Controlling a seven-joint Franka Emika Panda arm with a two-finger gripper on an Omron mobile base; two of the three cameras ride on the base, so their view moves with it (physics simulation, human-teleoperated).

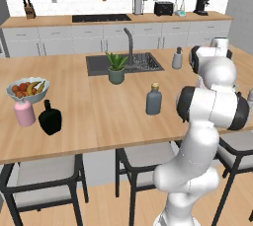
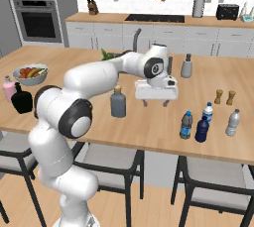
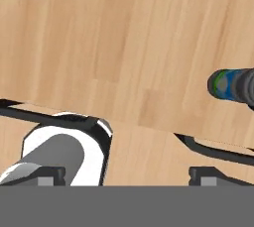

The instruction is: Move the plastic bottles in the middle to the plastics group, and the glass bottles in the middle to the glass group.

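Plastic bottles (image 2: pixel 194 126) already stand beside the plastics group (image 2: pixel 221 117) on the tabletop (image 2: pixel 149 122). Left to move: the grey-blue bottle (image 2: pixel 118 102), mid-tabletop, far from the glass group (image 1: pixel 37 115). Spread wide and empty, the end effector (image 2: pixel 155 103) hangs beside it.

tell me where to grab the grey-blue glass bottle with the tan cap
Grip the grey-blue bottle around its straight body, below the rounded shoulders, with the fingers level, one on each side. It stands upright and apart from other things; its neck and cap are short, offering less to hold, so a side approach probably suits best.
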